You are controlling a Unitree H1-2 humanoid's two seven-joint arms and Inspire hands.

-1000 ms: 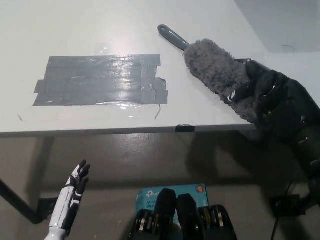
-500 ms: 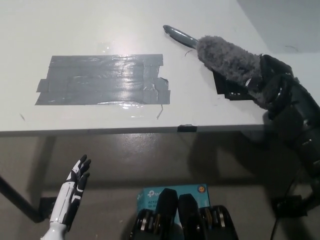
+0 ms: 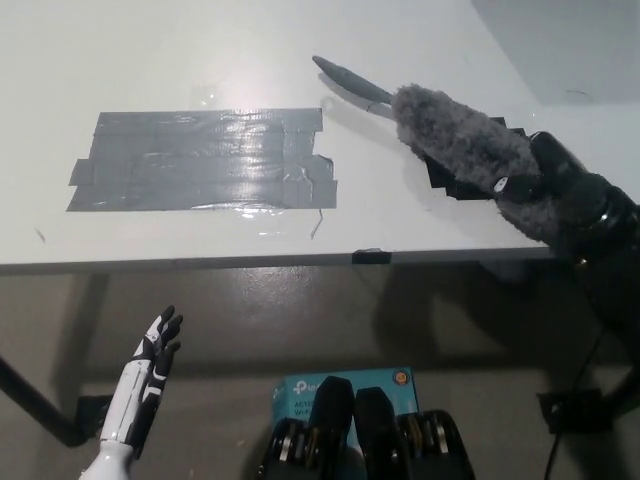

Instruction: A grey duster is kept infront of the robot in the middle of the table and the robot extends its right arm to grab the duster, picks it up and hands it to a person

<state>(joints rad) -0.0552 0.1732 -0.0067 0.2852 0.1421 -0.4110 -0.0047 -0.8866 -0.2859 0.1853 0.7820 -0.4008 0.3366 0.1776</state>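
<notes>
One hand does the work: the black right hand (image 3: 560,195) is wrapped around the fluffy end of the grey duster (image 3: 465,150), its fingers closed into the fibres so that part of the head is hidden under the grip. The duster is held at the right side of the white table (image 3: 200,50), above the tabletop rather than lying flat on it as far as can be judged, with its dark handle (image 3: 350,82) pointing up and to the left, away from the robot. That free handle is probably what would be offered, since a person could take it without touching the robot's fingers; no person is seen in the view. A patch of grey tape (image 3: 200,160) is stuck on the left part of the table. The white left hand (image 3: 150,375) is kept low at the lower left, below the table edge, its fingers spread and holding nothing, well clear of the working side.
</notes>
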